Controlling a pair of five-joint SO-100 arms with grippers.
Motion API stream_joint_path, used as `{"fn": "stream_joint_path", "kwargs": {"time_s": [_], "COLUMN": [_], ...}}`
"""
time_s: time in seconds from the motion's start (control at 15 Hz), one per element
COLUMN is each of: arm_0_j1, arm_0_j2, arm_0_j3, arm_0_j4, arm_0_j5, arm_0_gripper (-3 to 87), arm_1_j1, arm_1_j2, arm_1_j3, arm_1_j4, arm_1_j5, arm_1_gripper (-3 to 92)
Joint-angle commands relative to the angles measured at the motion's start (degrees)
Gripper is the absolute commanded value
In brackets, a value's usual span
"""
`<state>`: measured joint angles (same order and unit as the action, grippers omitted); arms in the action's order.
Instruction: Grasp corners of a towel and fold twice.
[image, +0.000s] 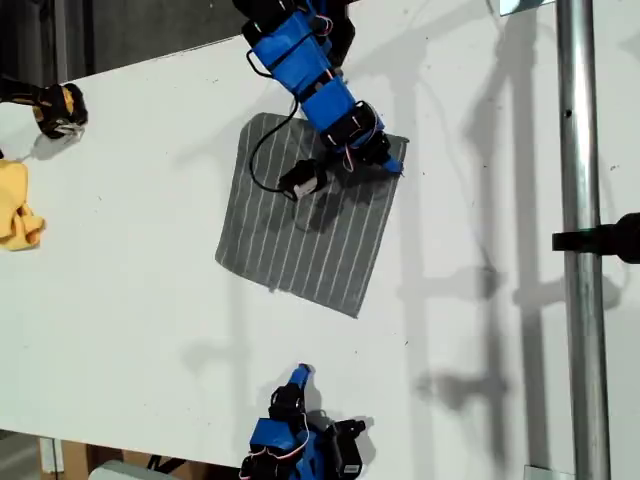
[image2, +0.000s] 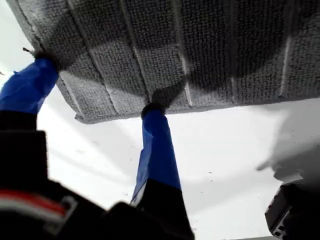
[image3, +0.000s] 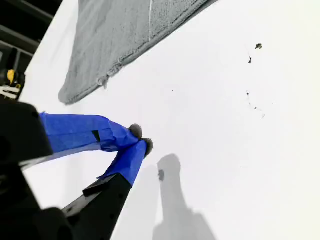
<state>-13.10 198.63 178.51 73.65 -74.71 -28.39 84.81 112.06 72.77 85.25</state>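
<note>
Table (image: 130, 300): white, carrying everything.
Towel (image: 310, 225): flat, unfolded, under my first tool, well apart from my second.
First tool (image2: 97, 82): fingers spread wide, tips pressing the towel's edge.
Second tool (image3: 140, 140): fingertips together, holding nothing.

The towel (image: 300, 240) is seen as dark grey crossed by fine parallel white stripes. The table (image: 130, 300) is seen as plain white. Blue tape is shown on the fingers (image2: 157, 145) of my first gripper (image2: 95, 85) and on my second gripper (image3: 140, 140), over black bodies. A yellow cloth (image: 15, 205) is seen at the exterior view's left.
</note>
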Motion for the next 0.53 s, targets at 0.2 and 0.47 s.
{"fn": "stream_joint_path", "kwargs": {"time_s": [0.2, 0.47], "arm_0_j1": [0.09, 0.18], "arm_0_j2": [0.26, 0.26], "arm_0_j3": [0.26, 0.26], "arm_0_j4": [0.09, 0.09], "arm_0_j5": [-0.09, -0.09], "arm_0_gripper": [-2.4, -2.4], "arm_1_j1": [0.00, -0.53], "arm_1_j2": [-2.90, -4.75], "arm_1_j3": [0.00, 0.00], "arm_1_j4": [-3.16, -6.59], "arm_1_j5": [0.44, -0.18], "arm_1_gripper": [30.6, 11.8]}}
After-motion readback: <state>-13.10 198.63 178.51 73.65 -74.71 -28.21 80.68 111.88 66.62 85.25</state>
